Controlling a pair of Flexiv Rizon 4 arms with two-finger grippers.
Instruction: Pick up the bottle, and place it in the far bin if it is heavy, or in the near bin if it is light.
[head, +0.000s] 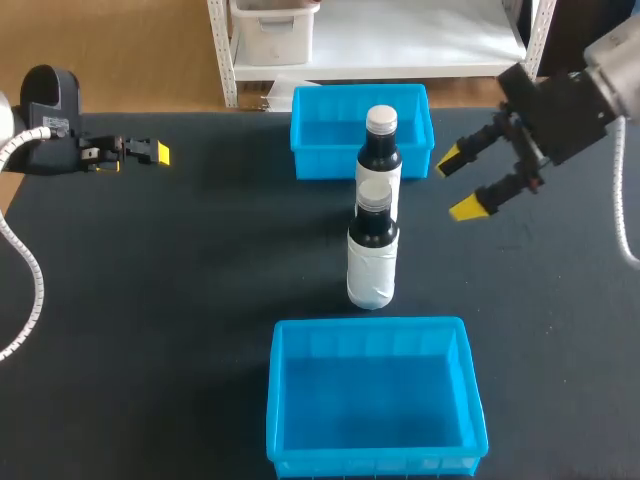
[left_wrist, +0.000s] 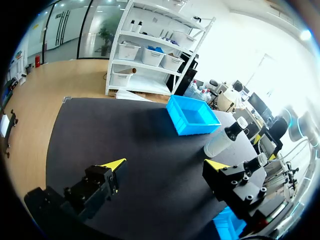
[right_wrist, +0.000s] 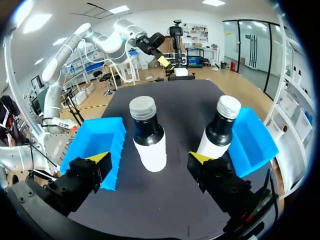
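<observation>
Two dark bottles with white labels and pale caps stand upright mid-table, one behind the other. The farther bottle (head: 380, 150) (right_wrist: 217, 131) is just in front of the far blue bin (head: 325, 135) (right_wrist: 252, 142). The nearer bottle (head: 372, 250) (right_wrist: 148, 136) stands a short way behind the near blue bin (head: 370, 400) (right_wrist: 95, 145). My right gripper (head: 464, 182) (right_wrist: 149, 159) hovers open to the right of the bottles, with nothing between its fingers. My left gripper (head: 150, 152) (left_wrist: 165, 165) is open and empty over the table's far left. From there both bottles (left_wrist: 225, 140) and both bins show ahead.
Both bins hold nothing. The black mat (head: 180, 280) spreads between my left gripper and the bottles. The table's far edge runs just behind the far bin.
</observation>
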